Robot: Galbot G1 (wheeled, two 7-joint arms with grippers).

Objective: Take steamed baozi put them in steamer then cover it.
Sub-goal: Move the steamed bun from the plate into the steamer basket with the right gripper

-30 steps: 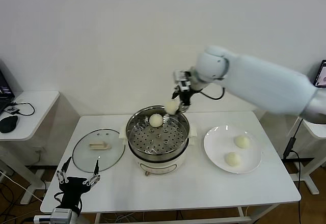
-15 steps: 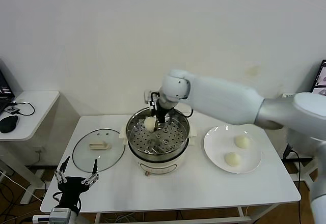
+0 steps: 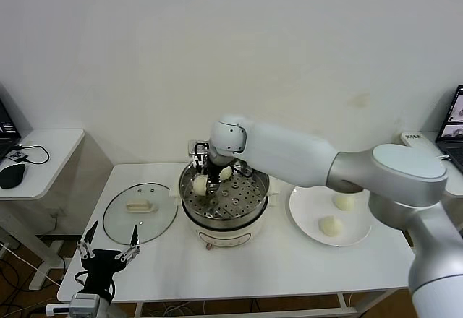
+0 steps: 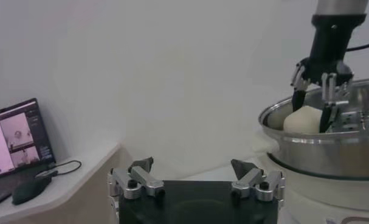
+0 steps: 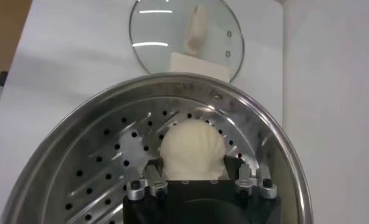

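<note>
Your right gripper [image 3: 205, 185] lowers a clasped baozi [image 3: 200, 184] into the steamer [image 3: 224, 220] beside one already inside [image 3: 226, 173]; two [image 3: 344, 202] wait on the plate [image 3: 307, 220], the lid [image 3: 139, 212] off, your left gripper [image 3: 110, 248] parked, fingers spread wide.

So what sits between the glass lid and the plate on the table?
The steamer, with the right gripper holding a baozi inside it, per the head view.

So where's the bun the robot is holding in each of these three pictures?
Head view: the held bun is inside the steamer, left side, in the right gripper.
Left wrist view: held bun inside the steamer, far right.
Right wrist view: held bun at centre, over the perforated tray.
Shared landmark: the steamer.
</note>
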